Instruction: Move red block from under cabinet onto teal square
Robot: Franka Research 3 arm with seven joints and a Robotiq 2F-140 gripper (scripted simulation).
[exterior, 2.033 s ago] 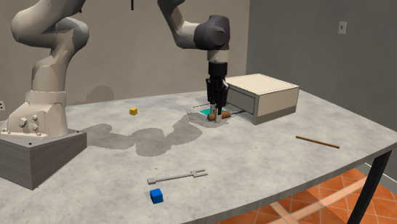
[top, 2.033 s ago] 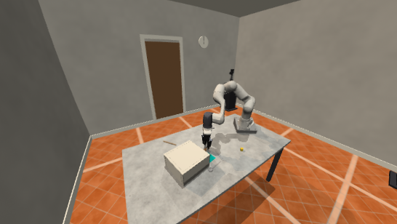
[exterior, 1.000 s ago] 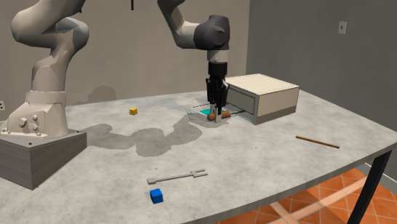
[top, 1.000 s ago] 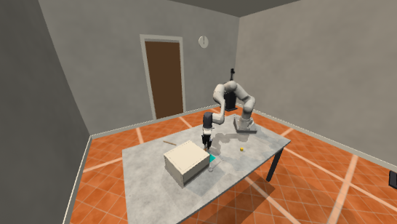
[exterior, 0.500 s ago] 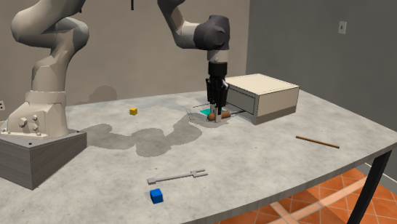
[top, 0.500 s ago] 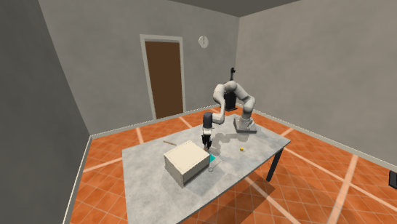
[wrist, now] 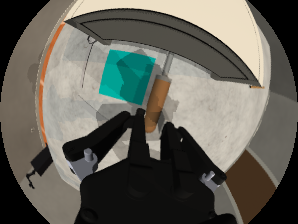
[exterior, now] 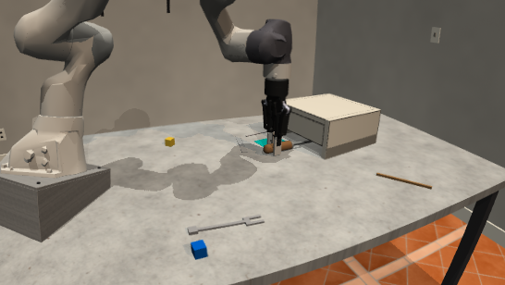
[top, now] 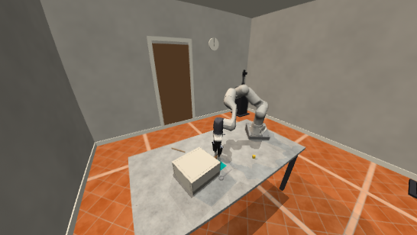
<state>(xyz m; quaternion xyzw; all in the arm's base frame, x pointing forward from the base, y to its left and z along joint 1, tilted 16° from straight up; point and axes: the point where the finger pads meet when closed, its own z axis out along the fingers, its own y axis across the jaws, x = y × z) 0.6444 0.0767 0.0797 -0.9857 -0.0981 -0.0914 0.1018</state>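
Note:
My gripper point(exterior: 274, 149) points straight down in front of the cream cabinet point(exterior: 335, 122) and is shut on the brown handle point(exterior: 278, 146) of a tool lying on the table. The tool's thin grey rod point(wrist: 168, 63) runs from the handle point(wrist: 157, 99) into the dark gap under the cabinet point(wrist: 166, 36). The teal square point(wrist: 128, 78) lies flat on the table just left of the handle, in front of the cabinet; it also shows in the exterior and top views point(exterior: 262, 141) point(top: 222, 165). The red block is in no view; the space under the cabinet is dark.
A yellow cube point(exterior: 169, 142) lies mid-table. A blue cube point(exterior: 199, 249) and a grey forked tool point(exterior: 226, 224) lie near the front edge. A thin brown stick point(exterior: 403, 180) lies right of the cabinet. The robot base point(exterior: 46, 185) stands at the left.

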